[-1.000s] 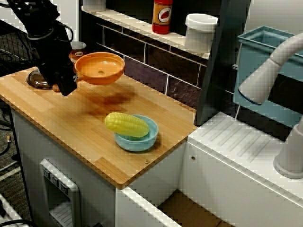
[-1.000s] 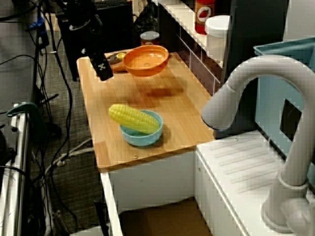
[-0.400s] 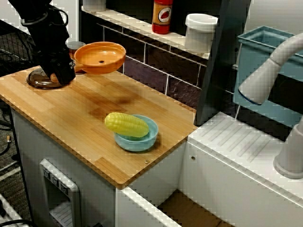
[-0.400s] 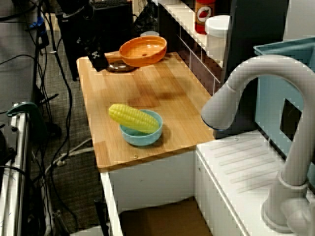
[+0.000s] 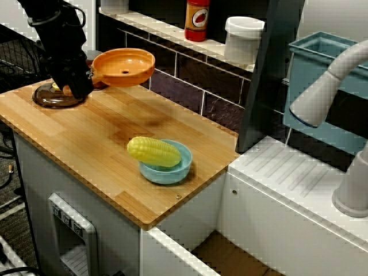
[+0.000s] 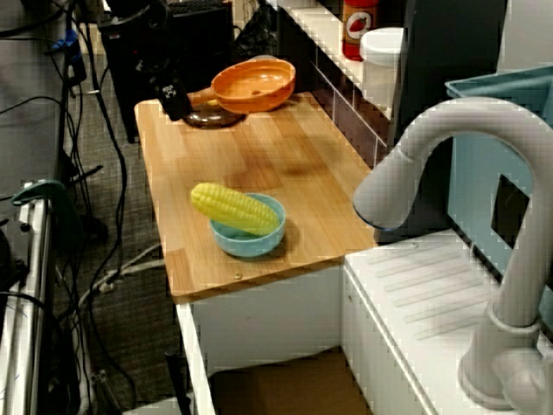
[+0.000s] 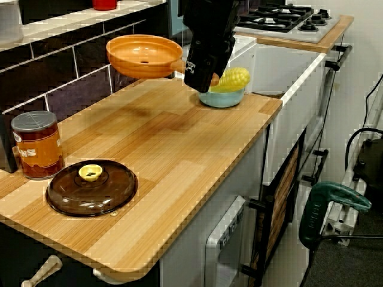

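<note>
The gripper [image 5: 76, 87] is closed on the handle of one orange pan [image 5: 123, 66] and holds it level in the air above the counter [image 5: 109, 152]. The pan extends from the gripper toward the wall [image 5: 190, 75]. It is round and shallow, with a dark spot at its centre.

The finger pads are hard to make out.

- **Below, to one side:** one brown lid [image 7: 91, 186], partly hidden by the gripper in the front view, with one can [image 7: 37, 144] beside it.
- **To the other side:** one blue bowl [image 5: 169, 168] holding one corn cob [image 5: 154, 151]. The gripper partly covers both in the view from the counter's end.
</note>
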`<state>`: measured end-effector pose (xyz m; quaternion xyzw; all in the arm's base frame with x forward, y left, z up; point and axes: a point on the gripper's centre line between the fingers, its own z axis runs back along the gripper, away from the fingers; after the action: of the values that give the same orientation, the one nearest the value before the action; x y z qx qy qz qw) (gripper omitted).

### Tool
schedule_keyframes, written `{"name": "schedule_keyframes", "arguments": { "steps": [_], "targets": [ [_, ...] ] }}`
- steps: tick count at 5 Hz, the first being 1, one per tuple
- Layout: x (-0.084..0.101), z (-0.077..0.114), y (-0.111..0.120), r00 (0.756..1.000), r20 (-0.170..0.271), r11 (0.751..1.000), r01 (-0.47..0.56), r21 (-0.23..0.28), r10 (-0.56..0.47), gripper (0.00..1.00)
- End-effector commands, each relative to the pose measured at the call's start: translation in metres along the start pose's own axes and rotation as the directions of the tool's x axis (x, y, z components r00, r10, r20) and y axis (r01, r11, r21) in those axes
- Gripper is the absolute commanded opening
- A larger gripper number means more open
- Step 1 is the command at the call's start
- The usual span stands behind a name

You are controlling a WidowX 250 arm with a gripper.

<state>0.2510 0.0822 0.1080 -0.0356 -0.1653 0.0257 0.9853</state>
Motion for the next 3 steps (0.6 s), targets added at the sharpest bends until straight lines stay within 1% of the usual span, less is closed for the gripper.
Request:
{"name": "schedule_keyframes", "arguments": {
  "steps": [1, 2, 3],
  "targets": [
    [0.0121, 0.0218, 0.0049, 0.997, 0.068, 0.999, 0.027, 0.019, -0.029, 0.0],
    [0.0134, 0.0268, 0.004, 0.997, 0.073, 0.999, 0.035, 0.017, -0.036, 0.0],
    [0.0164, 0.0311, 0.0025, 0.998, 0.065, 0.999, 0.026, 0.022, -0.028, 0.0]
  ]
}}
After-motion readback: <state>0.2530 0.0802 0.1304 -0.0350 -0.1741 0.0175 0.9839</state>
